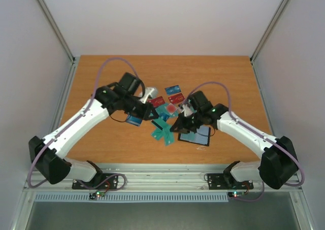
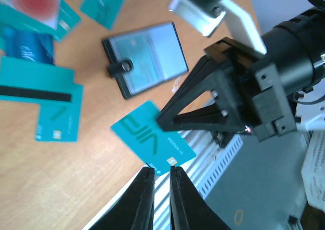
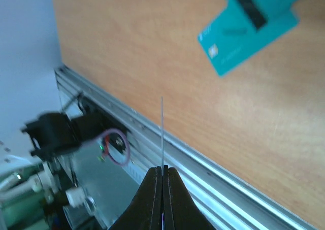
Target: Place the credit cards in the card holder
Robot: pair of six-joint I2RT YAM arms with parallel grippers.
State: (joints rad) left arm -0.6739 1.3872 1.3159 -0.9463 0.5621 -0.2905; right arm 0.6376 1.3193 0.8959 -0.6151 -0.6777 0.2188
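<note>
Wooden table (image 1: 101,72), orange-brown finish, enclosed on three sides by plain white walls (image 1: 162,17). Aluminium rail (image 1: 167,170) along its near edge. Lighting even.

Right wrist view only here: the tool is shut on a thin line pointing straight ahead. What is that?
Observer: A teal card seen edge-on. The left wrist view shows its face, with the right tool pinching one edge.
Operator: Is the other arm near it?
Observer: Yes, the left tool is at the card's opposite corner; its grip is unclear.
Operator: And its destination?
Observer: The card holder lies flat on the table, not touching that card.
</note>
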